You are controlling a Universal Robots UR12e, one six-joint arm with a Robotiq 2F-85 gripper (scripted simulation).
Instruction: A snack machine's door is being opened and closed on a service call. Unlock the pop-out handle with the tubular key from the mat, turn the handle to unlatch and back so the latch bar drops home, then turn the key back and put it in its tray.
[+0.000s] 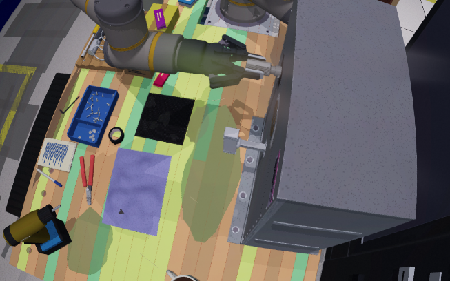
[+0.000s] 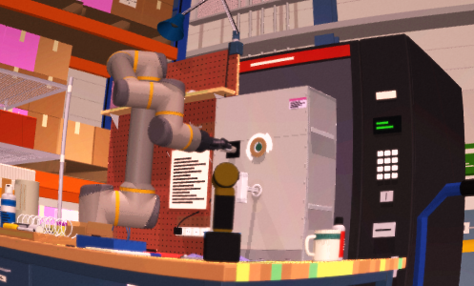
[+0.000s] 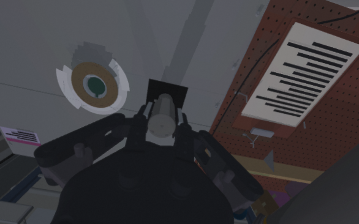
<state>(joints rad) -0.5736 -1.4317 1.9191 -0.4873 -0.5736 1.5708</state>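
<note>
My gripper (image 1: 254,66) (image 3: 162,114) (image 2: 230,145) is closed around the grey tubular key (image 1: 259,65) (image 3: 162,114), which I hold level with its tip against a black plate (image 3: 167,91) on the grey cabinet's front face (image 1: 345,115) (image 2: 277,171). A brown dial with a green centre (image 3: 95,85) (image 2: 258,147) sits on the same face beside the key. Lower on the face a grey T-shaped handle (image 1: 235,141) (image 2: 246,188) sticks out over the bench. The purple mat (image 1: 137,190) holds a small dark part and a black tray (image 1: 165,118) lies beside it.
The cabinet face stands directly ahead of the fingers, with a red pegboard and a printed sheet (image 3: 301,76) to its side. The bench holds a blue parts bin (image 1: 93,115), tape roll (image 1: 116,134), red pliers (image 1: 87,176), a drill (image 1: 35,229) and a mug (image 2: 323,244).
</note>
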